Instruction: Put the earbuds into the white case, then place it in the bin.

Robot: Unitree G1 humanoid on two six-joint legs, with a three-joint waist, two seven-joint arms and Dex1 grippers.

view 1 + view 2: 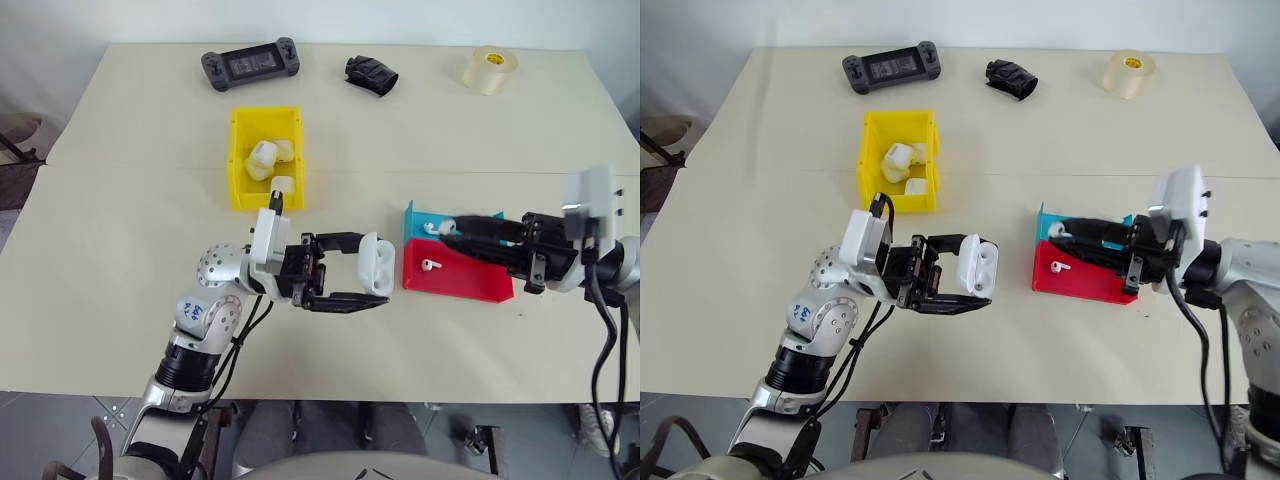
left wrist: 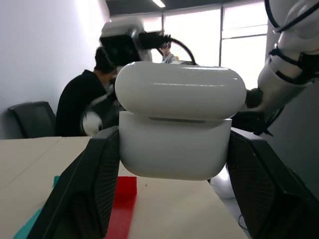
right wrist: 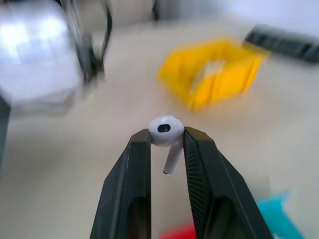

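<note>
Left tool [image 1: 368,282] is clamped tight on the white case [image 1: 377,262], fingers on its two opposite sides, lid flipped open. Case is held up off the surface [image 1: 120,240], between the yellow bin [image 1: 240,160] and the red tray [image 1: 460,282], mouth facing the right arm.

Right tool [image 3: 166,137] is pinched nearly closed on one earbud [image 3: 166,130], gripping the bulb w/ the stem hanging free between the fingers. Sits above the red/blue trays, pointing toward the case. Second earbud [image 1: 430,265] lies in the red tray. Blue tray [image 1: 412,218] is just behind the red one.

Bin already has a few white cases [image 1: 262,160] in it.

Handling, my read:
- Earbud: v light, hard, glossy, so slippery. Bulb grip is small contact and could rotate or pop out if squeezed harder. Stem has to go in first, so alignment w/ the socket matters more than force.
- Case: rigid, smooth, rounded. Side grip on the body is the right spot; keeps lid + mouth clear. Avoid gripping the lid, hinge prob weak.
- Case could slip in the fingers if the bud gets pushed in off-axis.

Step in hand looks like first bud going into the case. Still left: second bud, close lid, drop in bin.

Other stuff at far edge of surface, well apart: game handheld [image 1: 250,66], black object [image 1: 371,75], tape roll [image 1: 489,69].
</note>
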